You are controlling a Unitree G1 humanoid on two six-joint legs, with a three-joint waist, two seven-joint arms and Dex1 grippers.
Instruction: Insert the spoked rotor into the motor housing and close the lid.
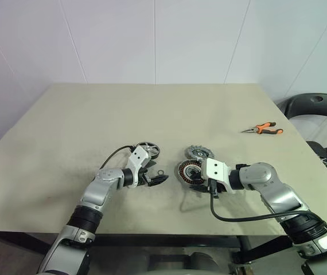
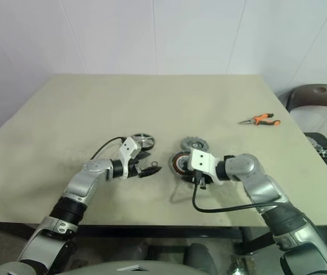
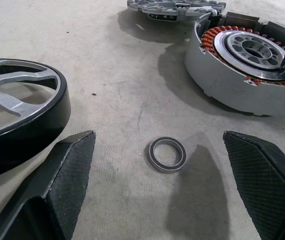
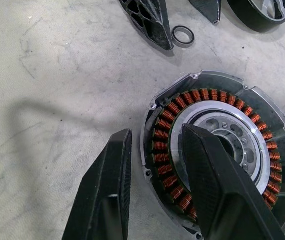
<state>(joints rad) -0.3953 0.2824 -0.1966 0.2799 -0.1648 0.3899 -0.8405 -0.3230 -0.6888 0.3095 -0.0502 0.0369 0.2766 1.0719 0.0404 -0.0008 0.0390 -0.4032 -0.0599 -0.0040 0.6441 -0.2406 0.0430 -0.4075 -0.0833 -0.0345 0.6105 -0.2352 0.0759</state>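
Right gripper (image 4: pixel 152 185) clamps the wall of the motor housing (image 1: pixel 189 171) – one finger outside, one on the windings. Left gripper (image 3: pixel 160 175) spread wide, holding nothing, straddling a small ring (image 3: pixel 167 154). Rotor (image 1: pixel 147 150) just behind it on the table (image 1: pixel 83 114) – lid (image 1: pixel 199 153) behind the housing.

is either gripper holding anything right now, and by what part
The right gripper clamps the motor housing by its rim wall, one finger outside, one inside over the windings. The left gripper is open around a small ring.
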